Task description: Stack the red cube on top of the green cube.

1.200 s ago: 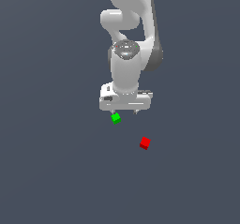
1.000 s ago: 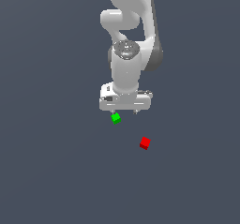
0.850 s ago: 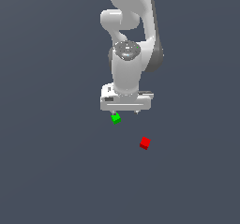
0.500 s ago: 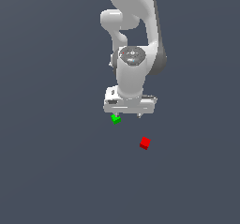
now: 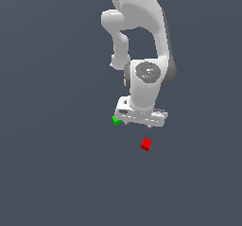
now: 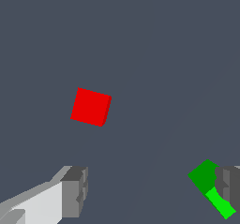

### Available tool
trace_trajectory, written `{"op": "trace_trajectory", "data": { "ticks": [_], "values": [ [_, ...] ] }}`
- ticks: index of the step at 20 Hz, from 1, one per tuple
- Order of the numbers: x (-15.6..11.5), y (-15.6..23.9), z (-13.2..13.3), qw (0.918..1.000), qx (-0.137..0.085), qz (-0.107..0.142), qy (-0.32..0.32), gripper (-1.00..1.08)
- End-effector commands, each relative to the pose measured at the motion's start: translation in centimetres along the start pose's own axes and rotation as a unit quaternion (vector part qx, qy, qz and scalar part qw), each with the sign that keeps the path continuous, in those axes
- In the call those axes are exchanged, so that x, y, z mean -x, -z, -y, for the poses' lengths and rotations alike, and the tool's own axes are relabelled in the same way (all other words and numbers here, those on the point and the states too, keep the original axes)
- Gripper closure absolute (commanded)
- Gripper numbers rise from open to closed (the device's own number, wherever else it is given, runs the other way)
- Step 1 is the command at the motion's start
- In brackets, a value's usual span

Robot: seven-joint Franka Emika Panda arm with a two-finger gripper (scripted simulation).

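The red cube (image 5: 146,144) lies on the dark grey floor, a little below my gripper (image 5: 141,124) in the exterior view. The green cube (image 5: 115,120) lies at the exterior view's left of the gripper hand, partly hidden behind it. In the wrist view the red cube (image 6: 90,107) sits ahead of the gripper (image 6: 152,183), nearer the one grey finger (image 6: 75,191). The green cube (image 6: 207,180) is right beside the other finger (image 6: 229,182). The gripper is open and holds nothing.
The white arm (image 5: 142,40) rises above the gripper. A plain dark grey floor (image 5: 56,173) lies all around the two cubes.
The gripper hand has come down and moved toward the exterior view's right, closer to the red cube. It now covers part of the green cube. Neither cube has moved.
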State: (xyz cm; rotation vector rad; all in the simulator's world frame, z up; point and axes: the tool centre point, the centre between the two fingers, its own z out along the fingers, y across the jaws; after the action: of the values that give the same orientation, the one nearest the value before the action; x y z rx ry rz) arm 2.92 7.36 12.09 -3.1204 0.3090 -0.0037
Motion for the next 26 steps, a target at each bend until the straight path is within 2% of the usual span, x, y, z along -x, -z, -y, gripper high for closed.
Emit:
{"op": "trace_trajectory", "data": {
  "ticks": [1,12,26],
  "values": [
    [-0.6,-1.1,1.3,0.9997,0.001,0.0,-0.025,-0.92],
    [-3.3,-4.3,4.9,0.9946,0.003,0.0,-0.104,-0.92],
    [-4.1,-5.5,5.8,0.9924,0.003,0.001,-0.123,-0.92]
  ]
}}
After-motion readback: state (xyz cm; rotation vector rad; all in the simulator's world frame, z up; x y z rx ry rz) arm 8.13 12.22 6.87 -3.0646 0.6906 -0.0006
